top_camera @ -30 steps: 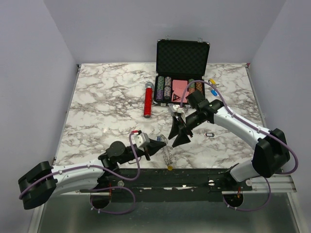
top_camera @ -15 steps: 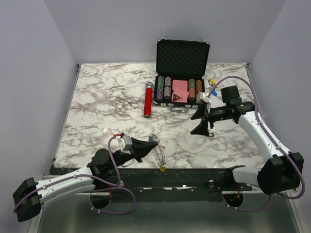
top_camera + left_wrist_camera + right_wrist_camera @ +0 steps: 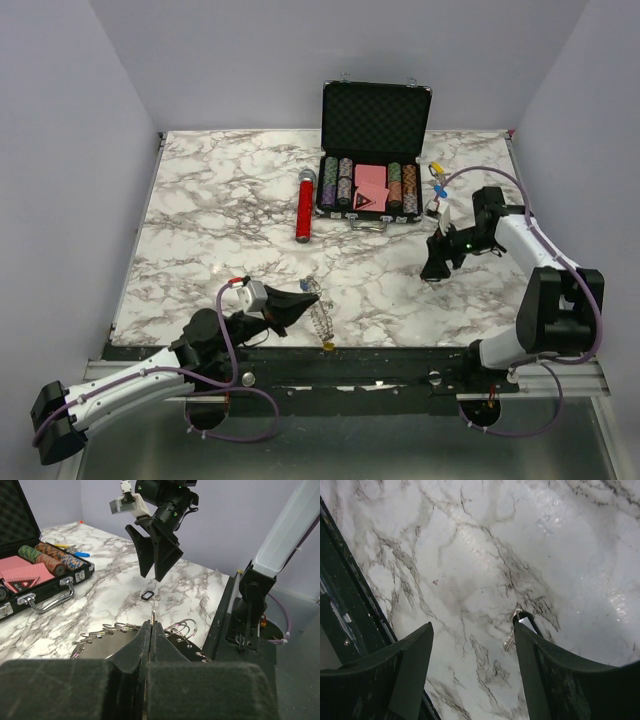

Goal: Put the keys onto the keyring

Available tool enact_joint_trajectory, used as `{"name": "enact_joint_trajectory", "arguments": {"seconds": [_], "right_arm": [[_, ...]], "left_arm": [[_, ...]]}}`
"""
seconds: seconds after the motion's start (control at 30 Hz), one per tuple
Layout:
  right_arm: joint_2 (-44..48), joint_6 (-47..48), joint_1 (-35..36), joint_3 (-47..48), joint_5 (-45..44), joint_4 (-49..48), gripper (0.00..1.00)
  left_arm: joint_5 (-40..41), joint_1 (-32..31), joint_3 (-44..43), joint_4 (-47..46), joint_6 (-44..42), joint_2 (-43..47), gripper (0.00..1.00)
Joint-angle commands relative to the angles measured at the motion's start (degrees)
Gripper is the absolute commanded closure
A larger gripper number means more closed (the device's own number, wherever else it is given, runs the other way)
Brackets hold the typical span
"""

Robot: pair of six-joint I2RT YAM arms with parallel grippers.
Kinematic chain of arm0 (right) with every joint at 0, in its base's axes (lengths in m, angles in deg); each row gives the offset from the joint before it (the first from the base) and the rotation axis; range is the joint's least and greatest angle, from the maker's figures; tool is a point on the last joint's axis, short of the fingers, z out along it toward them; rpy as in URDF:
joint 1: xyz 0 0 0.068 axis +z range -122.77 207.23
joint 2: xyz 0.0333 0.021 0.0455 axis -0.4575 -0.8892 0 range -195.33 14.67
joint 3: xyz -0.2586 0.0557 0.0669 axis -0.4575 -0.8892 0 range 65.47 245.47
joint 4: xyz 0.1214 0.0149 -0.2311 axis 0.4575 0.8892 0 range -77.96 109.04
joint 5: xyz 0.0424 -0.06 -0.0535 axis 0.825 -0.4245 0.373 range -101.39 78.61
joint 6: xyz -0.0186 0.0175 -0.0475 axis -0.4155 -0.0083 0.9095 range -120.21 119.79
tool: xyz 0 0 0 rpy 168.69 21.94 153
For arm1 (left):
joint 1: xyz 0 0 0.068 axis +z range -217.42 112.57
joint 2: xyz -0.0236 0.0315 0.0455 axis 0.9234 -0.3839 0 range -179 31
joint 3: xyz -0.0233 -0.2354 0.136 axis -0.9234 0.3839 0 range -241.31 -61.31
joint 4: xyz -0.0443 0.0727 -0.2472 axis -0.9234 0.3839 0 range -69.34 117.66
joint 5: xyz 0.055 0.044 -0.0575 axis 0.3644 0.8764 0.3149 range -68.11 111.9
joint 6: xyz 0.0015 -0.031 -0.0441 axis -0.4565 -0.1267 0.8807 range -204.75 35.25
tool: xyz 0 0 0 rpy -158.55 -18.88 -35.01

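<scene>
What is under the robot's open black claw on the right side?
A small silver key with a dark oblong tag lies on the white marble table, under the open right gripper. One finger covers most of the tag in the wrist view.

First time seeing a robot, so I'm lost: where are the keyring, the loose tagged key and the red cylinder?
keyring (image 3: pixel 320 318): top view, on its bunch of keys.
tagged key (image 3: pixel 147 595): left wrist view, on its dark oblong tag.
red cylinder (image 3: pixel 302 213): top view, middle of its red body.
</scene>
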Motion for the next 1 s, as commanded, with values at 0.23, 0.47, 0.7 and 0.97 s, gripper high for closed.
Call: {"name": "enact_joint_trajectory", "arguments": {"seconds": [0.23,0.47,0.7,0.97], "right_arm": [[7.36,-6.27,0.24,-12.24,-6.01,-21.44,0.27],[3.68,-4.59,0.15,-11.38,-5.57,-24.35,0.29],[0.07,-4.60,0.24,-9.35,-4.07,-20.67,0.42],[-2.48,-3.81,0.24,-8.91,-5.30,-19.52,0.48]], "left_arm": [[0.12,0.35,1.66,-2.06,-1.67,-1.17,1.00],[0.03,0.35,1.84,-2.07,-1.32,-1.08,1.00],[-0.14,0.35,1.93,-1.63,-1.14,-0.55,1.00],[-0.05,0.44,1.93,-1.63,-1.14,-0.73,1.00]]}}
